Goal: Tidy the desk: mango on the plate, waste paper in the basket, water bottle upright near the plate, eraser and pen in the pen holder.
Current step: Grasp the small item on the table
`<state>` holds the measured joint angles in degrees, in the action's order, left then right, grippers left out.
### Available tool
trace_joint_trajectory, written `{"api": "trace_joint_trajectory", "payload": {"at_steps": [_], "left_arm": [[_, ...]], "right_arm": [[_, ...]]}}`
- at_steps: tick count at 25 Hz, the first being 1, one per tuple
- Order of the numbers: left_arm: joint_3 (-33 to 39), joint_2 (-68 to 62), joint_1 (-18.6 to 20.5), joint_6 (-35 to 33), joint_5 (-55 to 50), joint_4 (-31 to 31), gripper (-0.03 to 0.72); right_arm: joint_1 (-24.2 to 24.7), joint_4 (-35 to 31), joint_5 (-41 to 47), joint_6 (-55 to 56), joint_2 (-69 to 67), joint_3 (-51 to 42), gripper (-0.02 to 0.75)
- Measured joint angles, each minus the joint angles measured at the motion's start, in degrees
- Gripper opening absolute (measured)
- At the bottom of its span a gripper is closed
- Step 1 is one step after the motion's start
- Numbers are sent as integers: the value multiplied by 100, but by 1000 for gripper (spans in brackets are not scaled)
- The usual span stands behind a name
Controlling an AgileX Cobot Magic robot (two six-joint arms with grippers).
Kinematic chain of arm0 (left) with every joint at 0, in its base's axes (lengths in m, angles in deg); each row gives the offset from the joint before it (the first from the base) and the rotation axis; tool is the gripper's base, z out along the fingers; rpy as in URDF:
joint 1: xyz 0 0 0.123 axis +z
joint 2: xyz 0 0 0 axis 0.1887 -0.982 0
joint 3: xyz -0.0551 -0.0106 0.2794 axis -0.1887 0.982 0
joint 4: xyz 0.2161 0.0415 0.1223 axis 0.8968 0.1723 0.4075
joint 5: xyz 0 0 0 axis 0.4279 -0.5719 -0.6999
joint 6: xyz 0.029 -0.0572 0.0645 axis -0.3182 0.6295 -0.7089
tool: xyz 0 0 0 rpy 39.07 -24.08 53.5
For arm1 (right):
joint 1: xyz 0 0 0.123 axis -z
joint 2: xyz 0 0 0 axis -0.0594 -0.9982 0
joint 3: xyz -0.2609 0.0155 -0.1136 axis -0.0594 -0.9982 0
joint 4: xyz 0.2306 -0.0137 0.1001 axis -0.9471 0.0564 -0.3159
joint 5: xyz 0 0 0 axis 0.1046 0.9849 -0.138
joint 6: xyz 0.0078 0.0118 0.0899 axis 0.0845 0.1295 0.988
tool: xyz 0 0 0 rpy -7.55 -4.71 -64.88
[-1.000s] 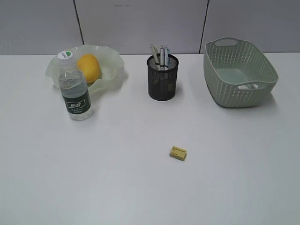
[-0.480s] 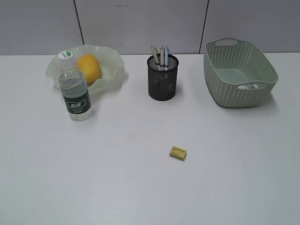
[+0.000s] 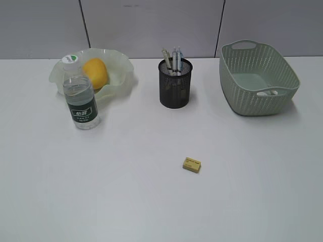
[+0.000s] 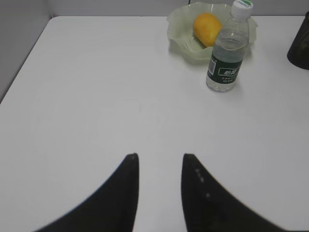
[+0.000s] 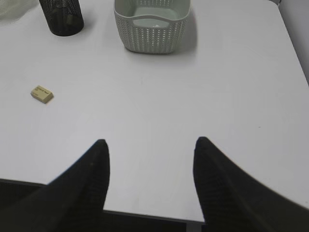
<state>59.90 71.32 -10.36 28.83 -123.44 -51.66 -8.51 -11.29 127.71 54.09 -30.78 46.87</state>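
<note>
Nothing on the surface (image 3: pixel 126 201) has shifted over the last second: every item sits just where it did, and neither arm has come into the wide view. That reads to me as a pause between steps, not a finished job.

The mango (image 3: pixel 95 73) lies in the plate (image 3: pixel 121 65) near the far left corner. The bottle (image 3: pixel 81 101) stands upright, touching or just in front of the plate's near rim. Pens (image 3: pixel 172 59) stick up out of the holder (image 3: pixel 175 85) at the middle of the far edge. The basket (image 3: pixel 257 80) is by the far right corner; something pale shows at its near handle slot, but I cannot tell whether that is the paper.

The eraser (image 3: pixel 192 164) is the one thing plainly left out, lying flat on open surface toward the near edge, well apart from the holder.

The left gripper (image 4: pixel 159 162) hangs over the near left of the surface, jaws slightly parted and holding nothing. The right gripper (image 5: pixel 150 145) hangs over the near right edge, jaws spread wide, also holding nothing. The eraser shows in the right wrist view, so that arm looks the likelier one to fetch it.
</note>
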Motion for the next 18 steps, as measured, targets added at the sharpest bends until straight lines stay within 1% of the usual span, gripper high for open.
{"api": "trace_joint_trajectory", "payload": {"at_steps": [18], "left_arm": [[0,0,0,0,0,0,235]], "right_arm": [[0,-49,-7,17,0,0,447]]}}
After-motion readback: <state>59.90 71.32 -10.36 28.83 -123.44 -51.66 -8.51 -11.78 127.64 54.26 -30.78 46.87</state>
